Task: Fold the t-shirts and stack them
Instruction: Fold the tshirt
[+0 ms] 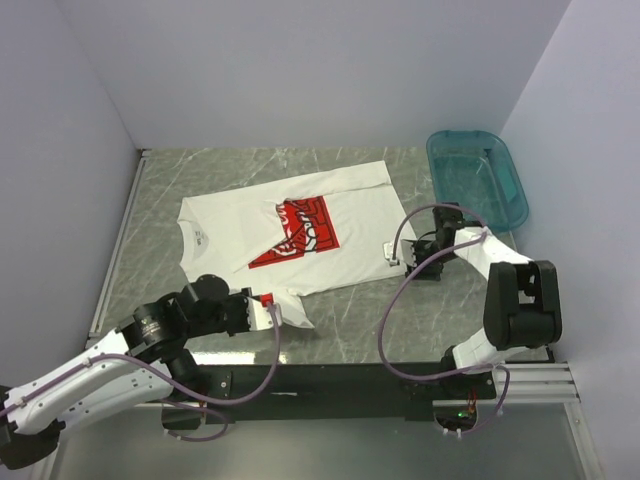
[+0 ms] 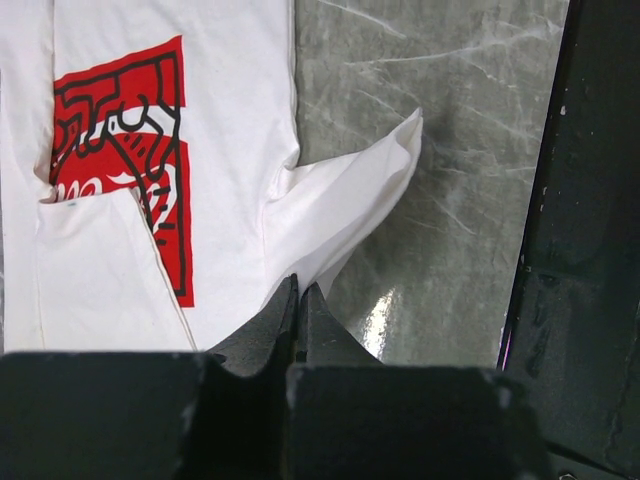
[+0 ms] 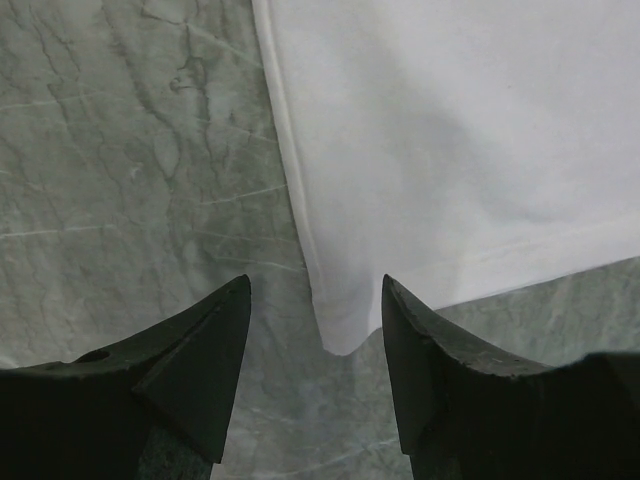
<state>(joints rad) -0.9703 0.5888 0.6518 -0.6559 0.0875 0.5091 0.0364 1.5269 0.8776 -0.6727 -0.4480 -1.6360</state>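
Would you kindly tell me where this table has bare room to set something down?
Bare grey marble tabletop lies along the back wall beyond the white red-printed cotton t-shirt, and near the front between shirt and black base rail. The right is crowded: teal plastic basin, right arm, jaws at the hem.

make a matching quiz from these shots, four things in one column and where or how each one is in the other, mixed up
Things:
1. t-shirt
2. teal basin
3. left gripper
4. right gripper

Place or state:
A. jaws apart, one on either side of a shirt corner
B. at the far right corner of the table
C. jaws shut on a white sleeve
D. spread out mid-table, red print up

Pairs: 1-D, 2-B, 3-C, 4-A
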